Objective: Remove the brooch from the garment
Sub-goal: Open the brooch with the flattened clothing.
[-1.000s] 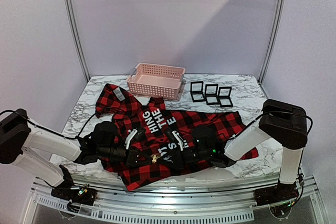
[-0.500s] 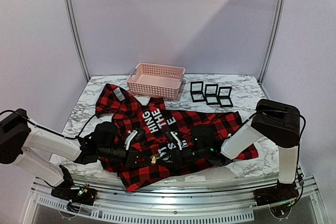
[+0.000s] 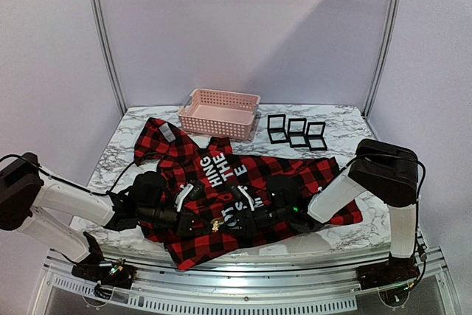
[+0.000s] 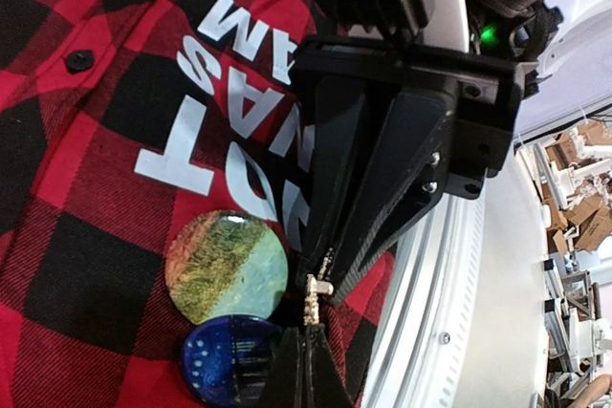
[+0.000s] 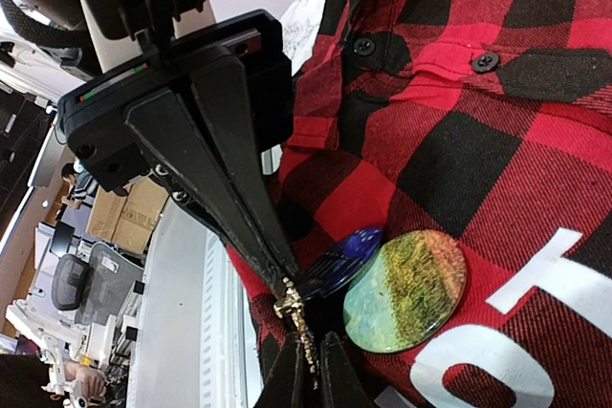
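Brooch (image 4: 314,295): small, gold, ornate. Being pinched at closed fingertips of left gripper (image 4: 304,333); also being pinched at closed fingertips of right gripper (image 5: 308,351), which are meeting it from opposite side. Being held just above cloth.

Garment (image 3: 310,175): red-and-black plaid shirt with white block lettering and black buttons. Being spread out, rumpled, beneath both pairs of fingers; lettering lying just beside fingertips.

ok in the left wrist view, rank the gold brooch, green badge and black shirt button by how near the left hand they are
1. gold brooch, right at the left hand's tips
2. green badge, just to the upper left
3. black shirt button, far upper left
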